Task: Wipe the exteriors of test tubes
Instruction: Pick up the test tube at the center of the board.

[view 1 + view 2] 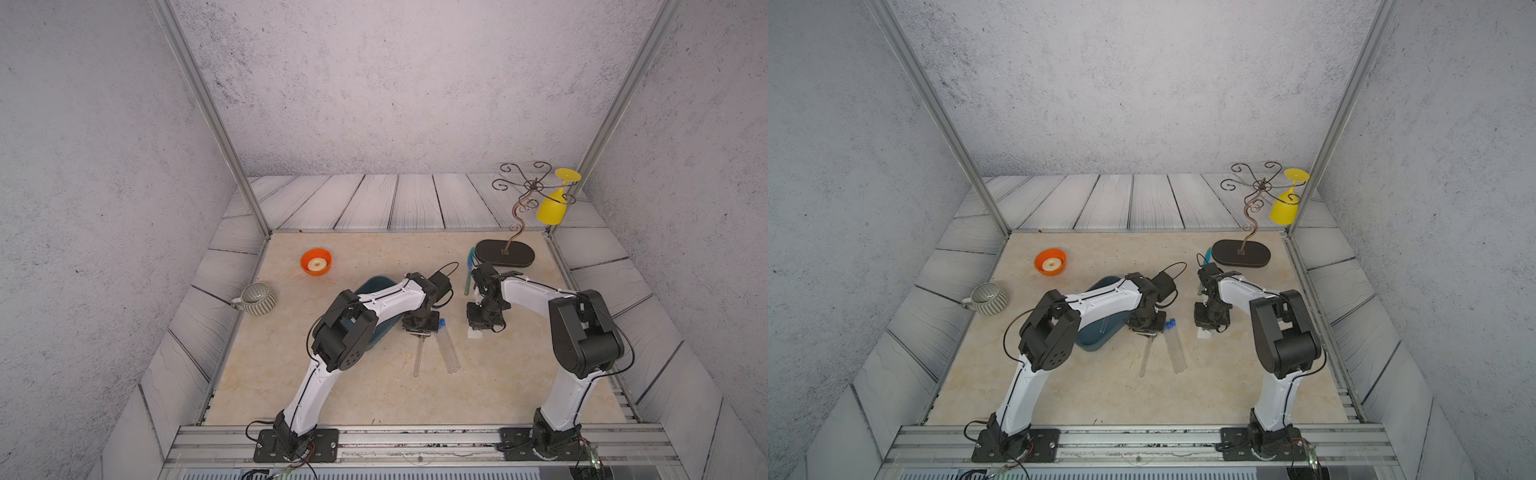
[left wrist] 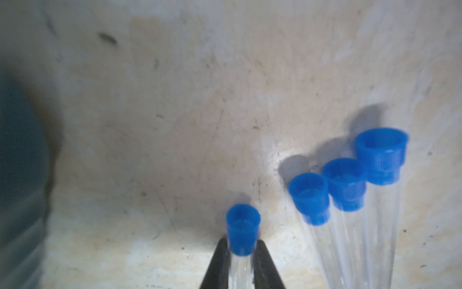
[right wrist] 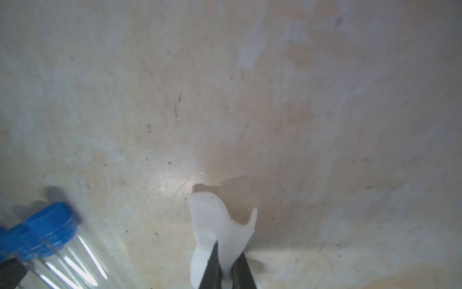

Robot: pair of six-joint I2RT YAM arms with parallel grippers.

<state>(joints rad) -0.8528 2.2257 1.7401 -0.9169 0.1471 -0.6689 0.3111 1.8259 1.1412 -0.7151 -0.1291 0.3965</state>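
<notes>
Four capped test tubes (image 1: 448,349) sit near the middle of the desk (image 1: 365,390), rounded ends pointing to six o'clock. Leftmost, one tube (image 1: 417,358) is clamped by the left end effector (image 2: 242,241), its black fingers (image 2: 220,262) squeezing the clear wall just under the blue cap (image 2: 243,222). That hold seems chosen to leave the long body bare for wiping. Whether this tube is raised off the desk I cannot tell.

At its three o'clock the other three tubes (image 2: 345,185) lie loose, side by side and touching, apparently waiting their turn.

Further toward three o'clock, the right end effector (image 3: 228,250) is clenched on a small white wipe (image 3: 212,220). The wipe curls out beyond the fingertips, so soft material rather than hard fingers would meet a tube. Wipe and held tube are apart, with the loose three between them. Wiping has not begun, I judge.
</notes>
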